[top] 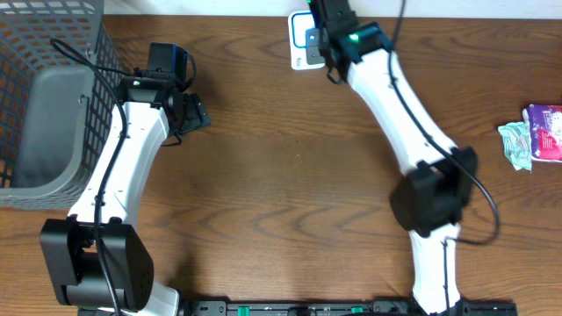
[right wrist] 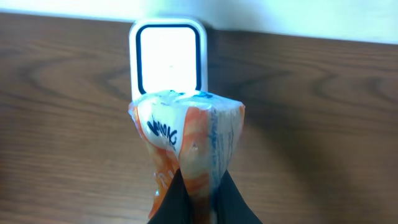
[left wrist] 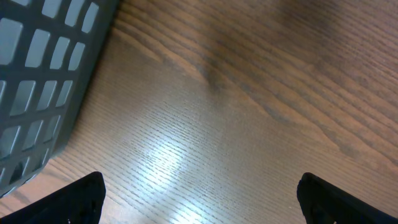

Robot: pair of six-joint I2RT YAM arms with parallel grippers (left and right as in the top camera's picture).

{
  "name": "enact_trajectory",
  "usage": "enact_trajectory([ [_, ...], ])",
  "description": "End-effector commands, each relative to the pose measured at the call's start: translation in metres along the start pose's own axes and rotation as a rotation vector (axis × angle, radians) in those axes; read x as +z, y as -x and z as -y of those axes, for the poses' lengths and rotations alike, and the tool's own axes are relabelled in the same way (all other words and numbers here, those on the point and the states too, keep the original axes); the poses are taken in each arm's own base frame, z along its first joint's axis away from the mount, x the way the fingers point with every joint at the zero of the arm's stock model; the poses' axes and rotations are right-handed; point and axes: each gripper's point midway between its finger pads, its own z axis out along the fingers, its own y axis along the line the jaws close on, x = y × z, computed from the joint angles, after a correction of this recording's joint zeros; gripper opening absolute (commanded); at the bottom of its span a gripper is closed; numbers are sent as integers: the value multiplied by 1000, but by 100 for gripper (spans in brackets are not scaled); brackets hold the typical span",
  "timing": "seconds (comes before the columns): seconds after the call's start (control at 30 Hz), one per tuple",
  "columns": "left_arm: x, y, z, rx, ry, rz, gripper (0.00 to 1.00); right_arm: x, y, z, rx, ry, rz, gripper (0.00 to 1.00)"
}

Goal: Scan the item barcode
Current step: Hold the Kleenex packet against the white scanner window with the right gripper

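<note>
Brown wood of the counter (top: 281, 175) lies open on the near side of the scanner (top: 303, 42), between the two arms. Left of the scanner, the left end effector (left wrist: 199, 202) hangs with jaws wide, holding nothing. One grey basket (top: 53, 31) stands further left at the counter's edge. Well right of the scanner, a green-white packet (top: 516, 143) and a purple packet (top: 544, 132) lie side by side at the right edge. The right end effector (right wrist: 198, 196) pinches one orange-and-white packet (right wrist: 186, 137) just before the single scanner at the far edge.
</note>
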Motion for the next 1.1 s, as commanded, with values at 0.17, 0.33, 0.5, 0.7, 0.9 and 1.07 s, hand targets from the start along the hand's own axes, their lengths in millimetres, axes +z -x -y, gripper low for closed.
enact_trajectory([
  [0.17,-1,3,-3,-16,15,9,98,40,32,8,-159,-196,125,1],
  [0.33,-1,3,-3,-16,15,9,98,54,39,7,-242,-283,178,1],
  [0.5,-1,3,-3,-16,15,9,98,65,37,-2,-238,-264,194,1],
  [0.7,-1,3,-3,-16,15,9,98,73,41,-16,-231,-201,226,1],
  [0.9,-1,3,-3,-16,15,9,98,90,32,-28,-238,-182,228,1],
  [1.07,-1,3,-3,-16,15,9,98,90,30,-19,-226,-233,219,1],
])
